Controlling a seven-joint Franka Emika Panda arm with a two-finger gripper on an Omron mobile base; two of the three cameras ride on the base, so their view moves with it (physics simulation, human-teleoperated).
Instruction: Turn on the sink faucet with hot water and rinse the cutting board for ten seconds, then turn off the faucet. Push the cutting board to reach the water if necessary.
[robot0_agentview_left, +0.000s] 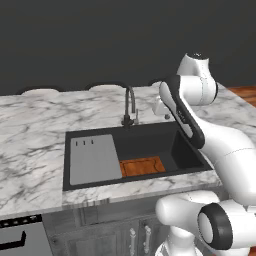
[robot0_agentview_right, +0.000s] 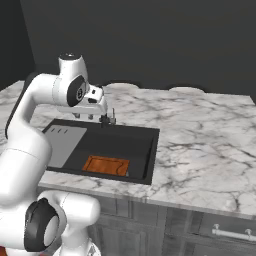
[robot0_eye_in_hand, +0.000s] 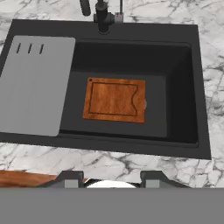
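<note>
Sink comes first, for it is the biggest thing: a wide black box sunk into the white marble desk. On its left side rests a big grey slab with three slots. The cutting board lies flat on the sink floor, near the middle and toward the near wall, just beside the slab. It is small, orange-brown wood, with a darker groove around its rim, and it looks dry. The sink faucet stands at the far edge, thin and dark with a tall bent spout. No water runs from it, so I think the task has hardly begun: turning on, rinsing and turning off are all left. The tool hangs above the sink beside the faucet, with its fingers spread and holding nothing.
</note>
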